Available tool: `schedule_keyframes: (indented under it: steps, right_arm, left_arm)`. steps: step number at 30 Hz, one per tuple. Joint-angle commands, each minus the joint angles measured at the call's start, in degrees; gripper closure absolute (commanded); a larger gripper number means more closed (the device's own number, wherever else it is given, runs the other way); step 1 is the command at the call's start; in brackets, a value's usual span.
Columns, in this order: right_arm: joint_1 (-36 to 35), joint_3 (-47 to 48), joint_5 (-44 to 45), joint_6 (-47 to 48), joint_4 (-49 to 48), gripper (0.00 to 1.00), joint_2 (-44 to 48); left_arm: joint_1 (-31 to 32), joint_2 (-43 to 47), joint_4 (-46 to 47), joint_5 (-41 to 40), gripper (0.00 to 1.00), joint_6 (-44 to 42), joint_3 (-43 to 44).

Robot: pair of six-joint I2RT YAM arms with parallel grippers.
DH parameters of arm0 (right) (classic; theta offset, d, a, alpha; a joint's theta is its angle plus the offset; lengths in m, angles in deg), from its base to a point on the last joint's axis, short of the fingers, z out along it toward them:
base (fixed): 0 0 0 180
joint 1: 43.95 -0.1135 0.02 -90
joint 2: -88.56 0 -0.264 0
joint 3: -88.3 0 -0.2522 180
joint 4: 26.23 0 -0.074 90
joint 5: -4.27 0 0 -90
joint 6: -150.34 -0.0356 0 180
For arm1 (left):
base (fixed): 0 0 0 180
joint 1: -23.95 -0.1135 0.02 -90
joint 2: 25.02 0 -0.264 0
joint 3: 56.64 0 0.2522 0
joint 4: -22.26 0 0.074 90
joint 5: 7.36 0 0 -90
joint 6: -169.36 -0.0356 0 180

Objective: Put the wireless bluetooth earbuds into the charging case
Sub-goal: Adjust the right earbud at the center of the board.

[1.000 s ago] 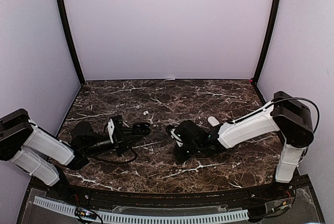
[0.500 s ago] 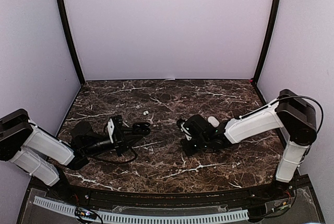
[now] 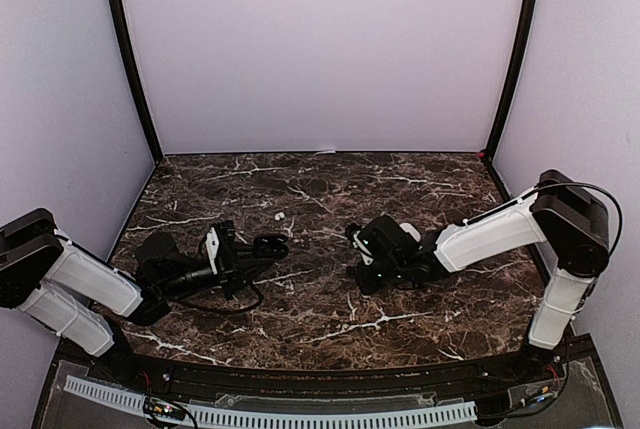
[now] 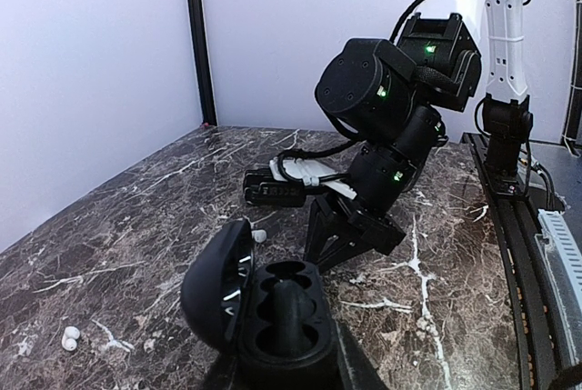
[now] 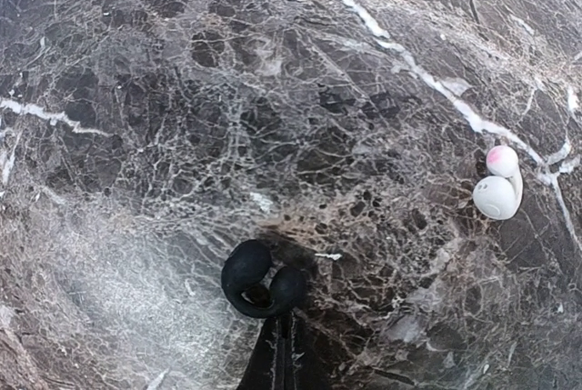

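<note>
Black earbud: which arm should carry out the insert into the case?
Right. The right fingers look shut on the black earbud. The left fingers hold the charging case, lid open and slots up, so the left arm need only present it.

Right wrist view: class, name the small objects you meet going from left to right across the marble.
black earbud → white earbud

Pale lilac walls, black corner posts, dark brown marble tabletop veined white, soft even light
</note>
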Motion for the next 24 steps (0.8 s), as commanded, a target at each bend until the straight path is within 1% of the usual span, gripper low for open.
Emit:
schedule_keyframes:
  steps: [1, 6, 13, 15, 18, 24]
  right_arm:
    - [0.90, -0.18, 0.04, 0.83, 0.27, 0.99, 0.53]
    - [1.72, 0.58, -0.23, 0.78, 0.21, 0.94, -0.26]
    - [2.79, 1.34, -2.14, 1.33, -0.61, 0.91, -0.34]
    - [2.81, 1.15, -3.02, 2.10, -1.16, 0.88, 0.21]
    - [2.79, 0.35, -3.13, 5.20, -1.06, 0.84, 1.20]
    - [2.75, -3.20, -3.67, 14.87, -1.16, 0.83, 6.87]
  left_arm:
    - [-0.32, 1.12, 0.25, 0.00, 0.87, -0.01, -1.64]
    - [-0.33, 1.12, 0.25, 0.06, 0.87, -0.01, -1.60]
    - [-0.32, 1.17, 0.16, 0.00, 0.87, 0.03, -1.64]
    - [-0.33, 1.21, 0.16, 0.02, 0.87, -0.09, -1.64]
    - [-0.33, 1.21, 0.10, 0.11, 0.87, -0.07, -1.64]
    - [-0.33, 1.21, -0.16, 0.26, 0.87, -0.18, -1.47]
